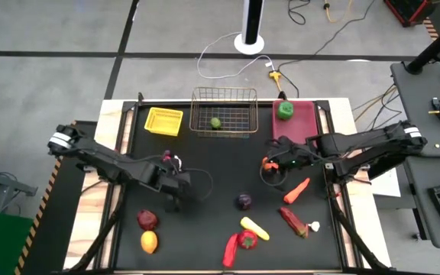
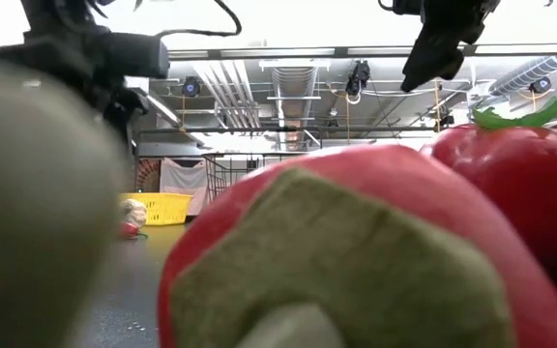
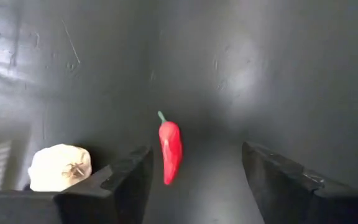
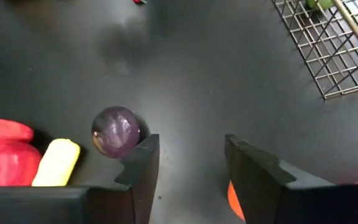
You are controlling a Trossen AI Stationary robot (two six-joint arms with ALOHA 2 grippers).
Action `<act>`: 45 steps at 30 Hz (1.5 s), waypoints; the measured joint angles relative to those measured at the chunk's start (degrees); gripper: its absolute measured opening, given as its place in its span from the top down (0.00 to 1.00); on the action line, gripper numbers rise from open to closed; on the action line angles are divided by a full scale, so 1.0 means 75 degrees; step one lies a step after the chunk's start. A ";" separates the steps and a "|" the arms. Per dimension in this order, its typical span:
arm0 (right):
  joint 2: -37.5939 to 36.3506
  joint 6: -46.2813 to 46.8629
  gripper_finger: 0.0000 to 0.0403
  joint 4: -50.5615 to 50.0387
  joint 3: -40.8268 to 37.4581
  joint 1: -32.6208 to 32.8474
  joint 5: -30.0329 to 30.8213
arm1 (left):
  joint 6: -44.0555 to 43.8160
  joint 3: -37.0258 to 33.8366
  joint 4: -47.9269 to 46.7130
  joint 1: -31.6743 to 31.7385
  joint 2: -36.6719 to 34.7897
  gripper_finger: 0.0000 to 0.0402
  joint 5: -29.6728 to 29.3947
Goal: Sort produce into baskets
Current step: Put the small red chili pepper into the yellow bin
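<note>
My left gripper (image 3: 194,163) hangs open over the table's left middle (image 1: 176,183). A small red chili (image 3: 170,150) lies on the mat between and beyond its fingers, with a white garlic (image 3: 61,167) beside it. My right gripper (image 4: 191,152) stands open above the mat in front of the magenta bin (image 1: 294,126), touching nothing. A purple round vegetable (image 4: 115,130) lies ahead of it. The yellow tray (image 1: 163,121), the wire basket (image 1: 222,103) with a green fruit (image 1: 215,122), and the bin with a green pepper (image 1: 285,110) stand along the far edge.
Loose produce lies on the near half: a carrot (image 1: 296,190), a yellow piece (image 1: 254,227), a red pepper (image 1: 247,240), a long red piece (image 1: 230,250), a dark red fruit (image 1: 147,220) and a yellow-orange fruit (image 1: 149,241). Bare mat lies between the arms.
</note>
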 joint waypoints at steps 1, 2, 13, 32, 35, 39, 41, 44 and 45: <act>0.0023 0.0000 0.54 -0.0005 0.0000 0.0000 0.0000 | 0.0044 0.0000 -0.0017 -0.0009 0.0088 0.43 -0.0089; 0.0025 -0.0002 0.53 -0.0017 -0.0007 -0.0003 0.0000 | 0.0060 0.0000 -0.0024 -0.0006 0.0173 0.43 -0.0105; -0.0004 -0.0064 0.50 -0.0020 -0.0032 -0.0003 0.0063 | 0.0213 -0.0938 0.1040 0.0118 0.0453 0.42 -0.0261; -0.0001 -0.0146 0.50 0.0000 -0.0032 -0.0003 0.0197 | 0.0110 -0.1521 0.1785 0.0268 0.0607 0.76 -0.0336; -0.0001 -0.0153 0.50 0.0000 -0.0032 -0.0003 0.0197 | 0.0112 -0.1530 0.1769 0.0268 0.0610 0.85 -0.0338; -0.0001 -0.0221 0.50 0.0000 -0.0033 -0.0003 0.0197 | 0.0112 -0.1500 0.1728 0.0271 0.0613 0.95 -0.0335; -0.0001 -0.0221 0.50 0.0000 -0.0032 -0.0003 0.0197 | 0.0112 -0.1436 0.1682 0.0271 0.0617 0.98 -0.0294; -0.0001 -0.0228 0.50 0.0003 -0.0032 -0.0003 0.0197 | 0.0178 -0.1283 0.1662 0.0272 0.0615 0.98 -0.0257; -0.0001 -0.0251 0.50 0.0005 -0.0032 -0.0003 0.0197 | 0.0232 -0.1209 0.1632 0.0271 0.0593 0.98 -0.0212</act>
